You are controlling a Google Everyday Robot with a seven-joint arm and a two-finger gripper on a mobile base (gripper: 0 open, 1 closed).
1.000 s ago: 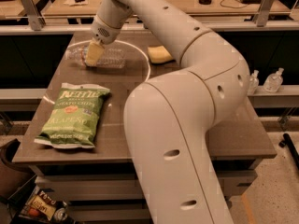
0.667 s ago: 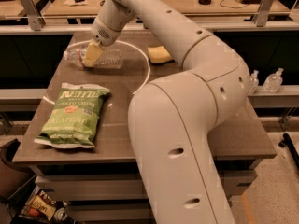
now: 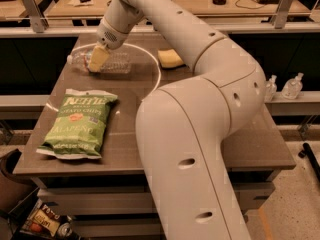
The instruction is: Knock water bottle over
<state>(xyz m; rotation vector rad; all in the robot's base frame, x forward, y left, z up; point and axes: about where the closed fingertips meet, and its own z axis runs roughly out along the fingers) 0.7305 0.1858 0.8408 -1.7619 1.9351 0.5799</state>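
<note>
The water bottle [image 3: 118, 63], clear and ribbed, lies on its side at the far left of the table [image 3: 260, 144], with its white cap end pointing left. My gripper [image 3: 97, 59] hangs down from the arm right over the bottle's left half and is touching it or just above it. The arm reaches in from the near right and covers much of the table's middle.
A green chip bag [image 3: 77, 126] lies flat at the front left. A yellow sponge [image 3: 171, 58] sits at the far middle, right of the bottle. Two small pump-top bottles [image 3: 292, 86] stand on a shelf to the right. Desks stand behind.
The bottle stays lying on its side with the gripper over it. The arm's large near links have shifted slightly.
</note>
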